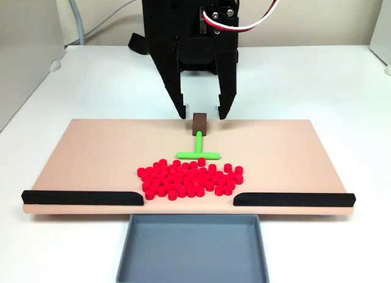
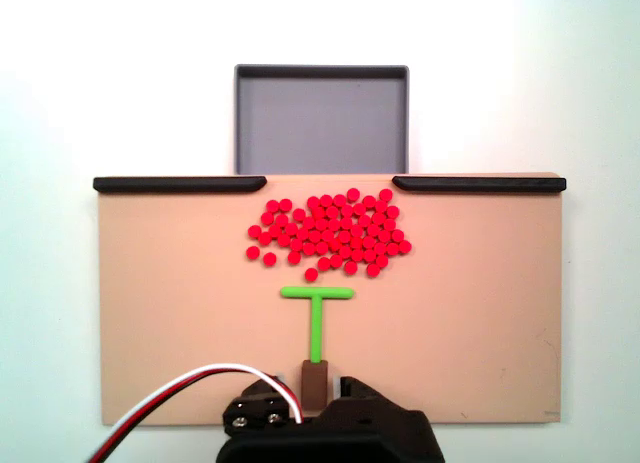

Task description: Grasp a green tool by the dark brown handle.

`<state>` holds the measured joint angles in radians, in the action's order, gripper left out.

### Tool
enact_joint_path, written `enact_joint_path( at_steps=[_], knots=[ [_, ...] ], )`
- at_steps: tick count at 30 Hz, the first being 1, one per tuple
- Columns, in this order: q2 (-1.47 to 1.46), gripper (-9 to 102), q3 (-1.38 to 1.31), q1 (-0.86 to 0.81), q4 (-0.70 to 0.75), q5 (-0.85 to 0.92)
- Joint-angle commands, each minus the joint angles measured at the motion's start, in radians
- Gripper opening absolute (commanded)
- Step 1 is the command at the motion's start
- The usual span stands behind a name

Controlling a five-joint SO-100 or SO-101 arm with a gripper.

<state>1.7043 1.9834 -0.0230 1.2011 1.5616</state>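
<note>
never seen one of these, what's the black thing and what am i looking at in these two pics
The black thing is a small robot arm's gripper, a two-finger claw. One fixed view faces it from the front; the other looks straight down. It stands open, one finger either side of a dark brown handle, holding nothing yet. That handle caps a green T-shaped tool lying on a tan board. Beyond it sit a pile of red pieces, two black strips and a grey tray.

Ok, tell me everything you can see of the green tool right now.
The green tool is a bright green, plastic-looking T lying flat on the tan board. Its crossbar sits close to the red cylinders; its stem ends in the upright dark brown handle. The open pincer straddles that handle; contact is unclear.
</note>
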Motion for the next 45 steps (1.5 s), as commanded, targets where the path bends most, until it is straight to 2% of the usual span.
enact_joint_path(
  at_steps=[1, 37, 45],
  knots=[
    [-0.002, 16, -0.034, 0.002, -0.005, 0.008],
    [-0.04, 11, -0.043, 0.011, -0.005, 0.011],
    [-0.04, 2, -0.043, 0.02, -0.005, 0.011]
  ],
)
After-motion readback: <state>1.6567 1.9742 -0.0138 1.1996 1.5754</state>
